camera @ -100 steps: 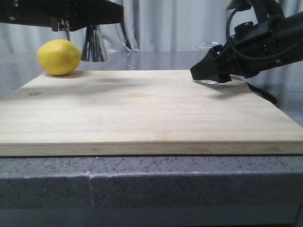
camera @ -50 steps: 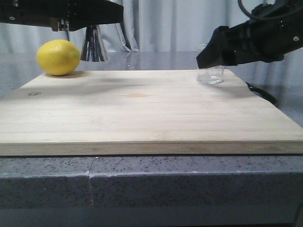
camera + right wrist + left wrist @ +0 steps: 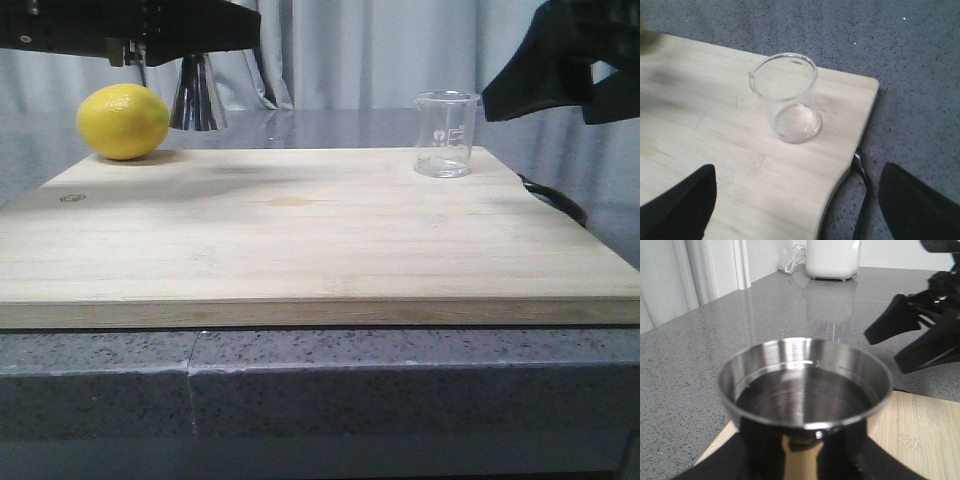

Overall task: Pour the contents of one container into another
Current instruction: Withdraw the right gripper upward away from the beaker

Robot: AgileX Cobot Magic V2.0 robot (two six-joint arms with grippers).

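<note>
A small clear glass beaker (image 3: 444,134) stands upright and empty near the far right corner of the wooden board (image 3: 300,240). My right gripper (image 3: 520,85) hovers above and to the right of it, apart from it. In the right wrist view the beaker (image 3: 787,97) lies ahead of the gripper (image 3: 797,205), whose fingers (image 3: 685,200) are spread wide with nothing between them. My left gripper (image 3: 185,45) is at the top left, shut on a steel jigger (image 3: 198,95). The left wrist view shows the jigger (image 3: 805,385) upright with clear liquid inside, in the gripper (image 3: 802,452).
A yellow lemon (image 3: 123,121) rests on the board's far left corner, just left of the jigger. A black cable (image 3: 555,198) lies off the board's right edge. The board sits on a grey speckled counter (image 3: 300,380). A white appliance (image 3: 832,257) stands far back.
My right gripper has let go of the beaker, risen and drawn back to the right. The beaker now stands alone on the board. The left arm and jigger have not moved.
</note>
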